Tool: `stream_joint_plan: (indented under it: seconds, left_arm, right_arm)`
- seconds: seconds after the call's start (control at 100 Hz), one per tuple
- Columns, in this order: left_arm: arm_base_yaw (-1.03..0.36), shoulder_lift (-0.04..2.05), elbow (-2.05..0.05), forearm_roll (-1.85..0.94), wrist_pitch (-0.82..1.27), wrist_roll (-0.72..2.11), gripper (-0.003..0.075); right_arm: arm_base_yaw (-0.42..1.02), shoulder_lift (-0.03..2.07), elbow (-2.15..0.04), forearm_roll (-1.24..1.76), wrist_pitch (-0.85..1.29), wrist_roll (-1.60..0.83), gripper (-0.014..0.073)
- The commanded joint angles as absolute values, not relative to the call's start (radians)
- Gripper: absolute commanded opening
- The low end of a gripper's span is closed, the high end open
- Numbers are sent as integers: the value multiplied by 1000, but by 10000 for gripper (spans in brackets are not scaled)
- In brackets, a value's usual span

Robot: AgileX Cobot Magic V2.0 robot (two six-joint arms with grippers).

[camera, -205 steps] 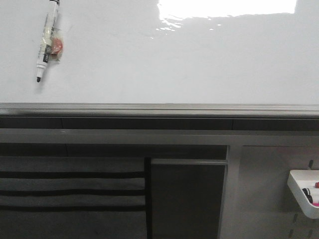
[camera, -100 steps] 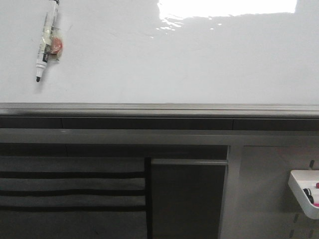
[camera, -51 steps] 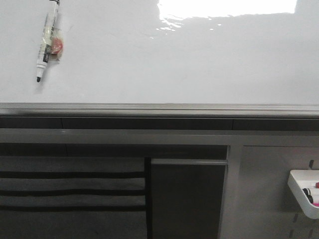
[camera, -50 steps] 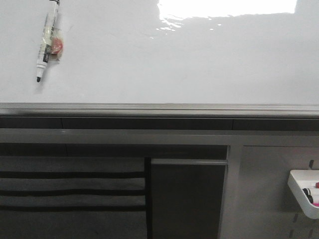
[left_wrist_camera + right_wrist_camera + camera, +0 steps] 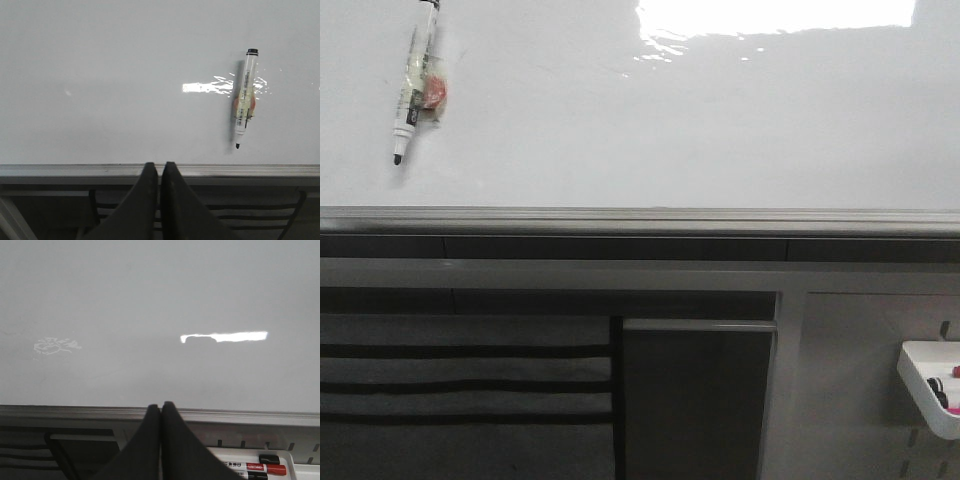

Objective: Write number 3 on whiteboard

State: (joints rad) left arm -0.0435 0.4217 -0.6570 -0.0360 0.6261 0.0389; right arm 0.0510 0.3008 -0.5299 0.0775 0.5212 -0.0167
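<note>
lying flat and glossy, the whiteboard (image 5: 650,130) fills the far half of the front view, its silver-grey frame edge (image 5: 640,218) running along the near side and a bright patch of glare (image 5: 775,14) at its far edge. no drawn digit shows on the board in any view.

an uncapped black-tipped marker (image 5: 243,98) rests on the whiteboard, beyond the left pincer (image 5: 159,172) and off to one side of it, tip pointing back toward the frame; something small and orange-pink sits against its barrel. the left pincer's two dark fingers (image 5: 145,200) are pressed together with nothing between them, poised over the frame edge, apart from the marker.

the right pincer (image 5: 160,412) likewise has its fingers (image 5: 175,445) closed against each other, empty, just short of the board's frame. a faint smudge (image 5: 54,346) marks the board beyond it.

beside the right pincer, below the frame, a small white tray (image 5: 290,460) holds a red-labelled marker (image 5: 257,469) and a dark cap or marker end (image 5: 269,459); in the front view the same tray (image 5: 923,372) hangs on a grey panel at the lower right, with dark and red items inside.
</note>
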Motion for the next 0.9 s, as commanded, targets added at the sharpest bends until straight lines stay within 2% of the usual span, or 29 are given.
stream_joint_plan:
  seconds: [0.0, 0.23, 0.3, 0.36, 0.42, 0.5, 0.52, 0.53, 0.54, 0.59, 0.6, 0.61, 0.66, 0.71, 0.89]
  left_arm:
    - [-44, 436, -692, -60, 555, 37, -18]
    - [-44, 436, -692, -24, 555, 39, -18]
    - [-44, 436, -692, -7, 555, 39, -17]
    - [-44, 436, -692, 0, 555, 39, -5]
    - [-44, 436, -692, 0, 555, 39, 52]
    - [-44, 436, -692, 0, 555, 39, 181]
    - [-44, 436, -692, 0, 555, 39, 238]
    - [-44, 436, -692, 0, 555, 39, 238]
    - [-44, 436, -692, 0, 555, 39, 284]
    - [-44, 436, -692, 0, 555, 39, 395]
    - [-44, 436, -692, 0, 555, 39, 395]
    - [-44, 436, -692, 0, 555, 39, 438]
    - [-44, 436, -692, 0, 555, 39, 514]
    - [-44, 436, -692, 0, 549, 39, 549]
    - [-44, 436, -692, 0, 549, 39, 523]
  right_arm:
    - [46, 319, -566, 75, 452, -27, -74]
    - [46, 319, -566, 75, 452, -27, -68]
    - [46, 319, -566, 68, 452, -27, -18]
    - [46, 319, -566, 59, 452, -27, 79]
    - [46, 319, -566, 53, 452, -27, 225]
    - [46, 319, -566, 53, 454, -27, 424]
    - [46, 319, -566, 53, 454, -27, 472]
    - [46, 319, -566, 53, 454, -27, 488]
    - [46, 319, -566, 53, 454, -27, 516]
    - [46, 319, -566, 53, 458, -27, 591]
    - [46, 319, -566, 53, 460, -27, 598]
    - [46, 319, -566, 53, 460, -27, 612]
    - [46, 319, -566, 53, 462, -27, 637]
    - [46, 319, -566, 53, 462, -27, 636]
    - [46, 319, -566, 53, 462, -27, 636]
